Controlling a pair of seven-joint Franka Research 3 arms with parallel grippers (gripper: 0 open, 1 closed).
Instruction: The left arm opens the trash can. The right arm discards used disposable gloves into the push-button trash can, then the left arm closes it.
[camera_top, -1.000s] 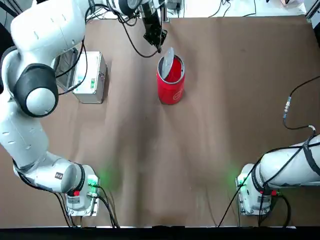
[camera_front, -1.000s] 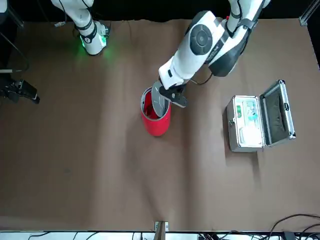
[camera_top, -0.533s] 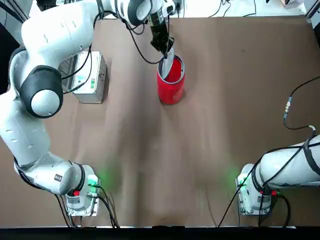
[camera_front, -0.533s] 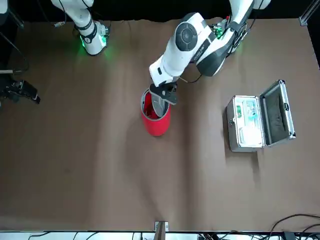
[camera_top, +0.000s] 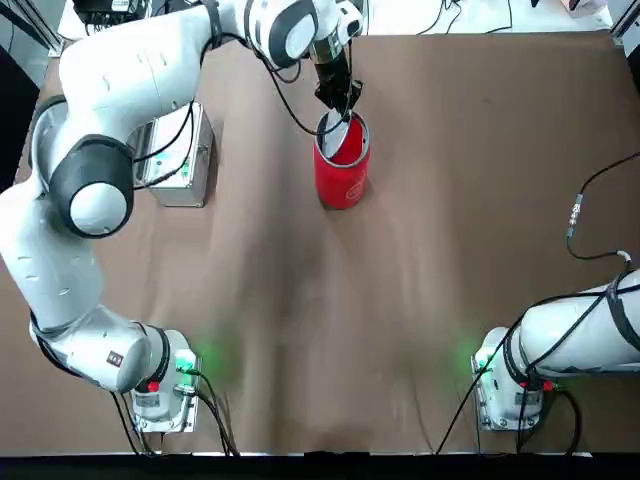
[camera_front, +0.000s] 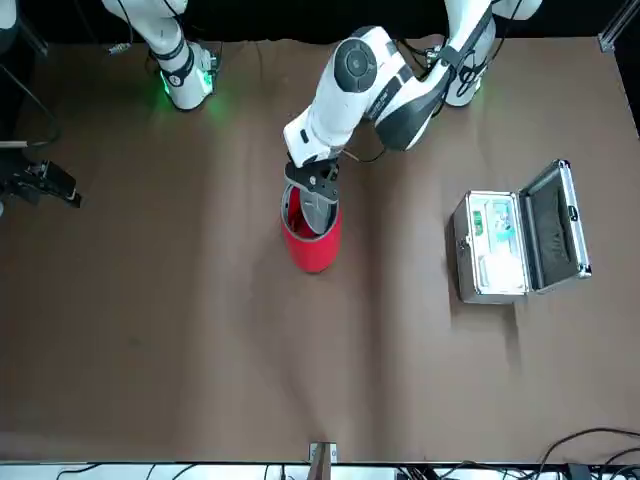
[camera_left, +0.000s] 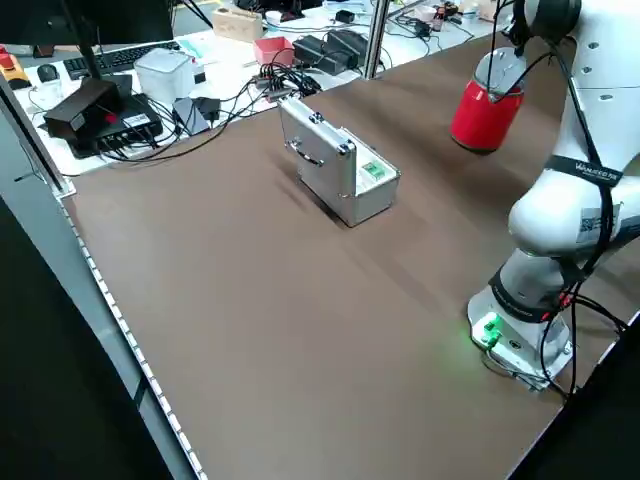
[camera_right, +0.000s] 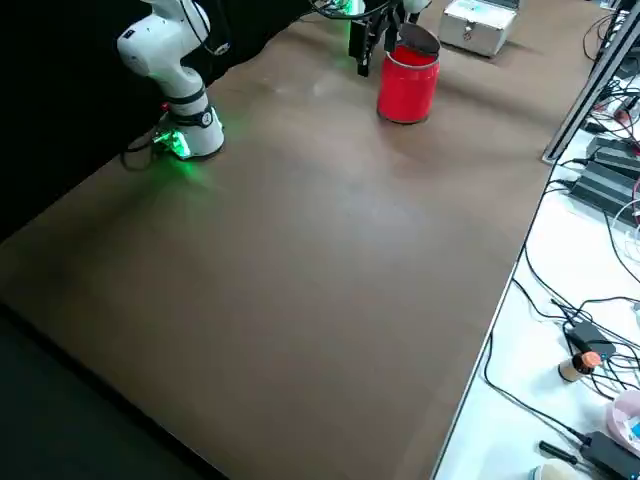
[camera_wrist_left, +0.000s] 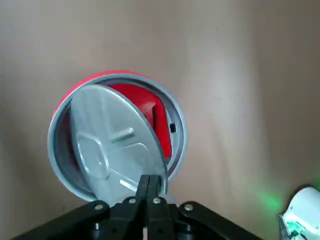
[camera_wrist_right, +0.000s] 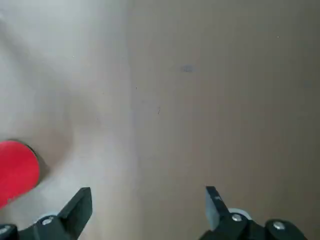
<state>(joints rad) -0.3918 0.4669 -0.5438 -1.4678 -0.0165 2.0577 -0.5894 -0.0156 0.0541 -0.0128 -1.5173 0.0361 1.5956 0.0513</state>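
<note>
The left arm's black two-finger gripper (camera_wrist_left: 148, 182), fingers together, is at the upright round silver-grey lid (camera_wrist_left: 112, 145) of the small red cylindrical trash can (camera_top: 343, 180), at the table's far side, about midway between left and right. No used gloves are visible, so closing seems in hand; next calls for pushing the lid down until it latches, without tipping the can. The right arm's black gripper (camera_wrist_right: 150, 212), fingers spread, is off to the right.
</note>
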